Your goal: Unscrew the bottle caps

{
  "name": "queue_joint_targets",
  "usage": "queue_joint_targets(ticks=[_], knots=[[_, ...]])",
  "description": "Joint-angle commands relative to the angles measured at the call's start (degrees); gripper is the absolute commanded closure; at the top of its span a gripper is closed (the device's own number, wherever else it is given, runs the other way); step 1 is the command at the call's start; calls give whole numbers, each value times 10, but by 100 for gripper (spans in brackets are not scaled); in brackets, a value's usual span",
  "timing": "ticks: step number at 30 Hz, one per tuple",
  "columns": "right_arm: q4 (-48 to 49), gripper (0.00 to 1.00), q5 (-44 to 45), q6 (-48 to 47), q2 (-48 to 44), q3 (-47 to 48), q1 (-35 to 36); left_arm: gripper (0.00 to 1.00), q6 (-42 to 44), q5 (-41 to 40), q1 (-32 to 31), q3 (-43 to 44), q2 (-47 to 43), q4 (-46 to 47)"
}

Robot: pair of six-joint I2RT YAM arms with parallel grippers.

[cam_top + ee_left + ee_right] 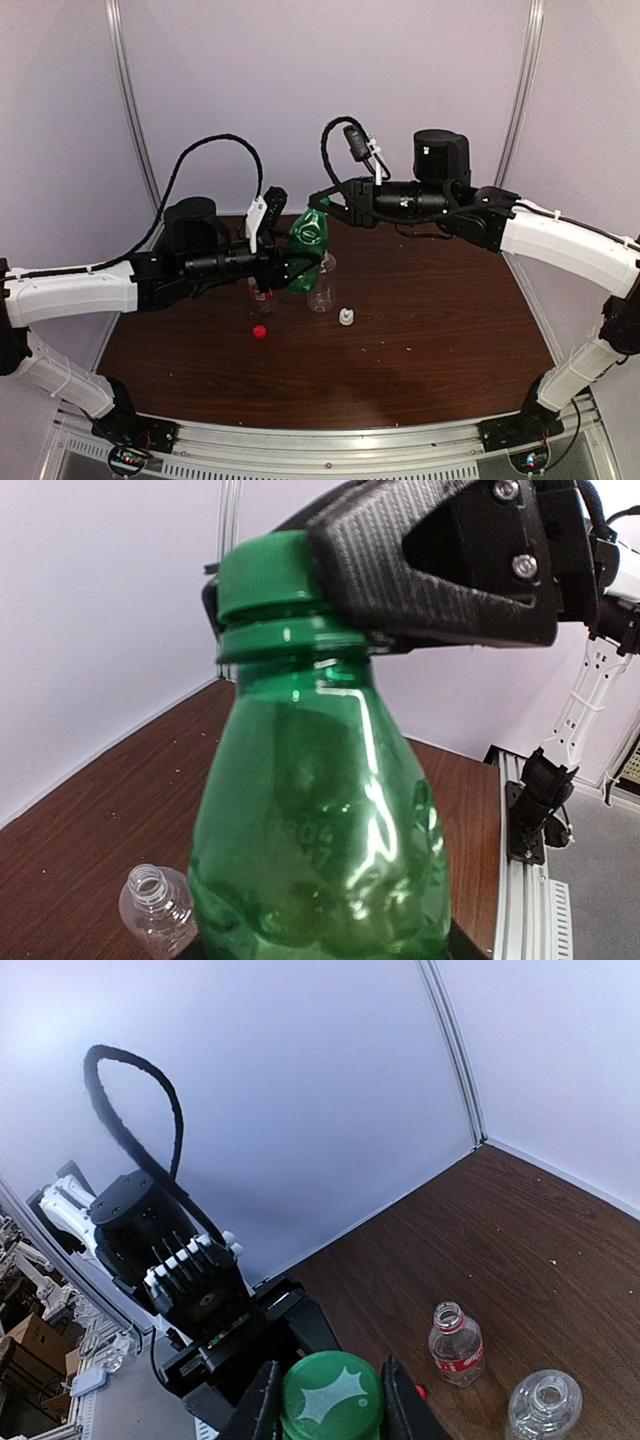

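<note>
Right end effector [331,1400] pinches the round green plastic screw cap [262,575] atop the translucent green plastic bottle [320,820], which the left end effector [297,262] clamps mid-frame above the dark worktop [430,320]. Best twist about the neck's axis, bottle held rigid.

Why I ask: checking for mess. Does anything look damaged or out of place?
The green bottle looks dented low down, and the left claw holds it tilted above the table. The right claw grips the green cap. The red cap and white cap lie loose; no spill shows.
</note>
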Motion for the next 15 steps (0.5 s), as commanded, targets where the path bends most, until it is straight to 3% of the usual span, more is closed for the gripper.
queue_joint_targets(ticks=[1, 4, 7, 11, 15], knots=[[37, 89, -26, -15, -19, -13, -5, 64, 12, 3, -2, 3, -17, 30], [65, 91, -100, -52, -22, -22, -21, 64, 18, 41, -2, -3, -20, 40], [74, 92, -236, -112, -16, -24, -42, 64, 22, 142, -1, -6, -23, 57], [52, 85, -421, -199, 2, -17, -57, 63, 2, 288, -1, -15, -27, 110], [48, 76, -526, -216, 29, -1, -74, 63, -25, 345, -2, -26, -28, 155]])
